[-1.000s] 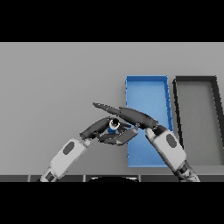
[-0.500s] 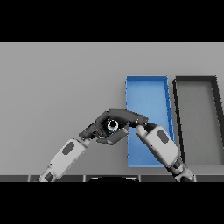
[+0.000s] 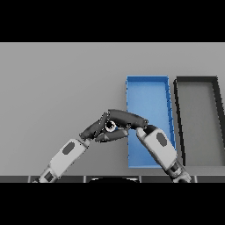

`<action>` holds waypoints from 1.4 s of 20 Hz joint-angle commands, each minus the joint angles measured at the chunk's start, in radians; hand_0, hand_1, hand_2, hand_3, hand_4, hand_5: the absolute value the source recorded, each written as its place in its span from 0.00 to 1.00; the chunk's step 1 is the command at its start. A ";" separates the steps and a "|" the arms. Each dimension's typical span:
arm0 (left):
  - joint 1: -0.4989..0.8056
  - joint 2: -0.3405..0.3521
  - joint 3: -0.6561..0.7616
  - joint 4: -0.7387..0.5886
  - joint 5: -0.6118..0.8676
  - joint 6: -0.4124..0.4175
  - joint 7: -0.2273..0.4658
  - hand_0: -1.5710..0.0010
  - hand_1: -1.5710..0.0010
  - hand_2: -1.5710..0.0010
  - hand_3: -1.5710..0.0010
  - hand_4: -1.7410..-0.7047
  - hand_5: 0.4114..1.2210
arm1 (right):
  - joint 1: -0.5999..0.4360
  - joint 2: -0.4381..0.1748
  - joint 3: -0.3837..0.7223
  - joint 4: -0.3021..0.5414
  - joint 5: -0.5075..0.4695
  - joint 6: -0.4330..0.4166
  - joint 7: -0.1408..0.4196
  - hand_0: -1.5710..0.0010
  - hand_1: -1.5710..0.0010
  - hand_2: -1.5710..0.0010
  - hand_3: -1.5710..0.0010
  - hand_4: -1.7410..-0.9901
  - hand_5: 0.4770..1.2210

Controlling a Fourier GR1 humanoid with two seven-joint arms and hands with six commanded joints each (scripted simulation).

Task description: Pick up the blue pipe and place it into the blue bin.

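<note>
The blue pipe (image 3: pixel 110 127) shows only as a small pale ring with a dark hole, just left of the blue bin (image 3: pixel 147 94). Most of it is hidden by my two hands. My left hand (image 3: pixel 93 130) comes in from the lower left, its fingers curled round the pipe from the left and from below. My right hand (image 3: pixel 126 117) comes in from the lower right across the bin's near left edge, and its fingers bend over the top of the pipe. Both hands meet above the table at the bin's left wall.
A black bin (image 3: pixel 197 118) stands right of the blue bin, their long sides nearly touching. The grey table (image 3: pixel 57 83) stretches away to the left and behind the hands.
The right hand's fingers, straight and stretched far left a second ago, have curled in over the pipe. Both hands have drawn closer together around it, hiding most of its blue.
</note>
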 commanded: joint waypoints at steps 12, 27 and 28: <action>-0.020 0.038 0.010 0.021 -0.083 -0.075 0.051 0.90 0.91 0.91 0.96 0.83 0.53 | 0.047 0.084 -0.041 -0.057 0.017 0.040 0.031 0.00 0.00 0.00 0.00 0.34 0.99; 0.029 0.036 0.015 0.009 -0.064 -0.038 0.149 1.00 1.00 1.00 1.00 0.84 0.15 | -0.021 0.175 -0.166 -0.057 -0.301 -0.054 0.261 0.00 0.00 0.00 0.00 0.33 1.00; 0.026 0.036 0.016 0.007 -0.060 -0.041 0.154 1.00 1.00 1.00 1.00 0.84 0.15 | -0.062 0.148 -0.162 -0.052 -0.342 -0.106 0.270 0.00 0.00 0.00 0.00 0.33 1.00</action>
